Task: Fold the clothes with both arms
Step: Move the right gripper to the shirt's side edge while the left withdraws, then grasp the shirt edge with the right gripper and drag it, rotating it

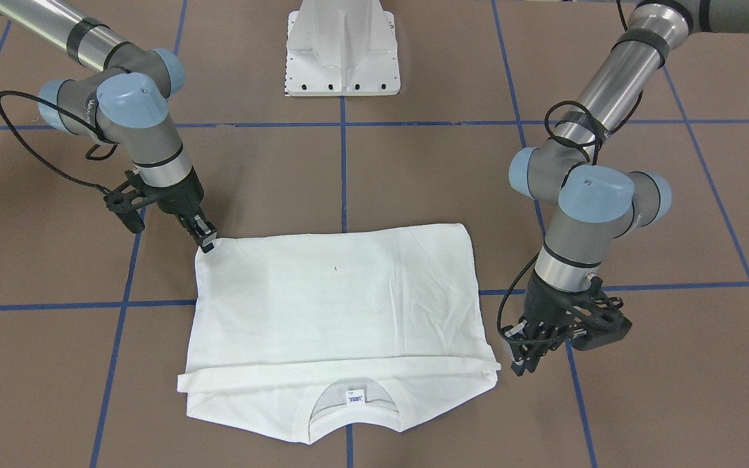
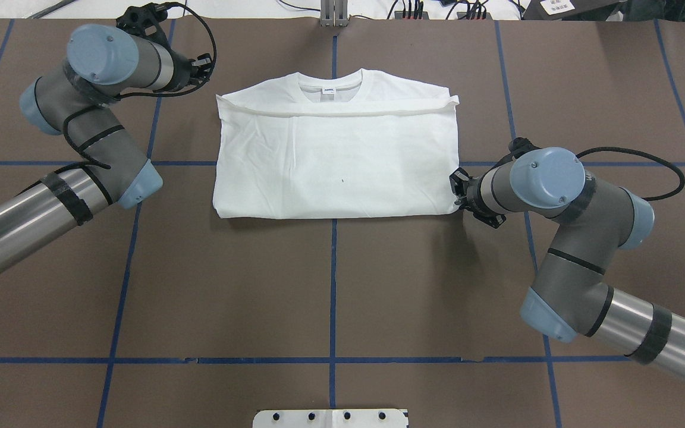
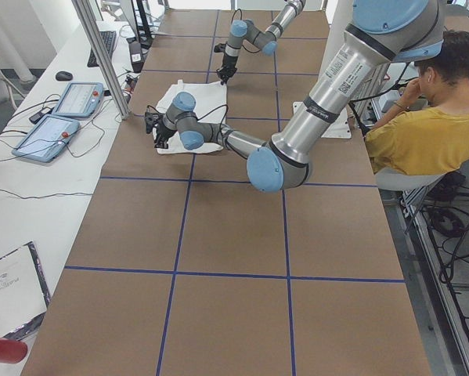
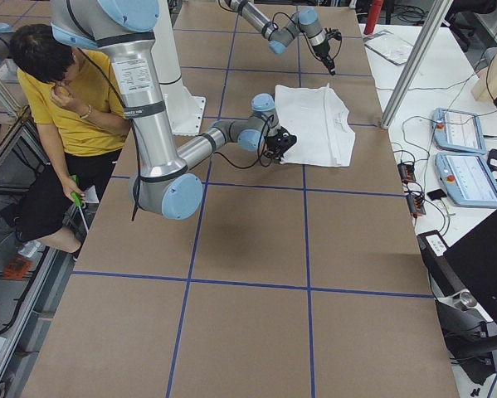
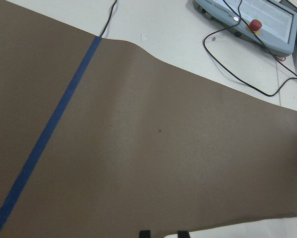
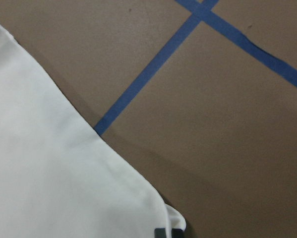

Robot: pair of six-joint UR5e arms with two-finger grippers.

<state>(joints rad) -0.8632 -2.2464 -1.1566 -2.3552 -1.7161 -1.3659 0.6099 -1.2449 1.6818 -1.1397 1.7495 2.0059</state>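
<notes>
The white T-shirt [image 1: 335,305] lies folded into a rectangle in the middle of the brown table [image 1: 413,175], plain side up. Its collar and neck label [image 1: 355,396] point away from the robot, and no printed text shows. My right gripper [image 1: 206,244] is low at the shirt's near corner, closing on the cloth; the right wrist view [image 6: 169,232] shows its tips still slightly apart at that corner [image 6: 153,208]. My left gripper [image 1: 523,367] hangs just beside the collar-end corner, fingers apart and empty. The left wrist view shows it [image 5: 164,233] over bare table with a sliver of shirt [image 5: 237,230].
The white pedestal base [image 1: 342,52] stands on the robot's side. Blue tape lines [image 2: 333,285] cross the table. Teach pendants and cables [image 5: 252,20] lie on the white bench beyond the far edge. A person in yellow [image 3: 430,117] sits beside the table.
</notes>
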